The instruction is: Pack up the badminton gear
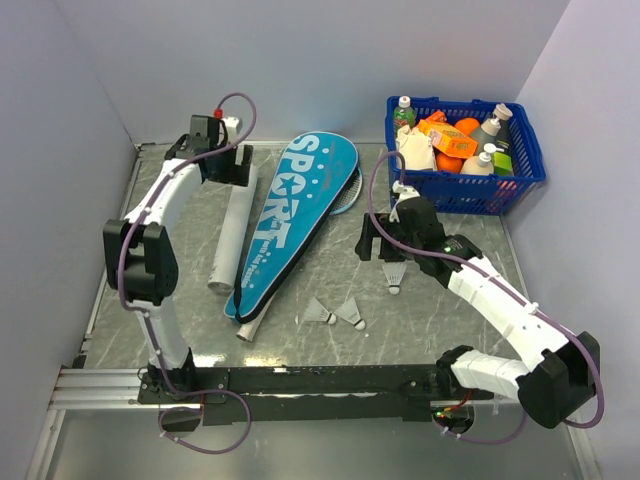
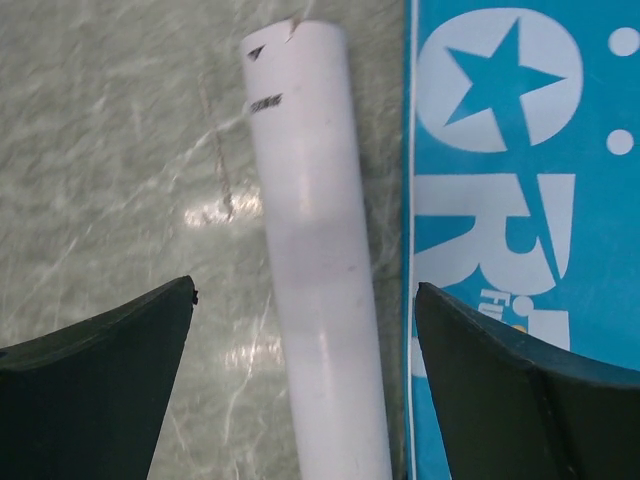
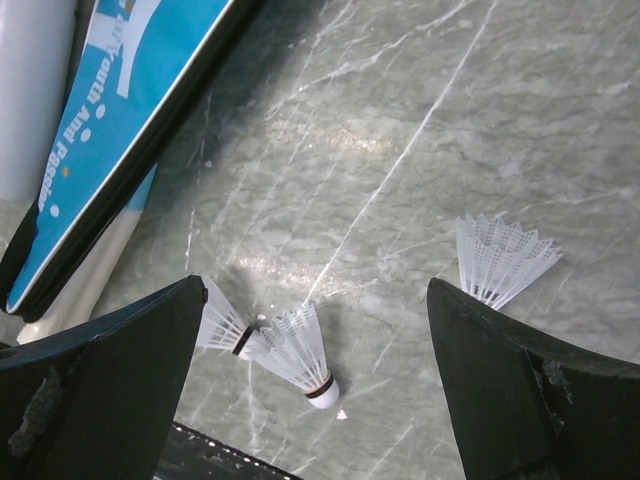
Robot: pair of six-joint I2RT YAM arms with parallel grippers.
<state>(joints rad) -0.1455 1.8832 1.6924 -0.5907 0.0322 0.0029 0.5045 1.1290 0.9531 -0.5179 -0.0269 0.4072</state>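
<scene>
Grey marbled tabletop [image 1: 440,320], badminton gear lying loose on it. Packing is judged barely begun, with nothing visibly stowed.

Item 1. Left gripper [image 2: 305,290]: jaws spread wide, empty, touching nothing. The white tube [image 2: 320,260] lies flat directly beneath it, running lengthwise between the two fingers with its far end ahead of the fingertips. The blue bag [image 2: 500,200], lettered SPORT, lies just beside the tube and passes under one finger.

Item 2. Right gripper [image 3: 318,288]: jaws spread wide, empty, clear of the table. The nearest shuttlecock [image 3: 295,355] lies below, between the fingers, on its side. The second shuttlecock [image 3: 220,325] touches it and is partly hidden behind one finger. The third shuttlecock [image 3: 503,258] lies apart, close to the other fingertip.

Item 3. Racket head [image 1: 352,190]: its rim shows past the bag's edge on the side facing the right gripper. Whether the bag is zipped cannot be told.

Item 4. Blue mesh basket [image 1: 520,175]: beyond the right gripper, filled with bottles and packets. It is not part of the gear.

Step in hand, as judged: both arms are poised above their first pickups.

Next move calls for:
- The left gripper descends straight down and closes across the tube, which is round and apt to roll.
- The right gripper drops onto a single shuttlecock and closes gently, since the skirt looks crushable.
</scene>
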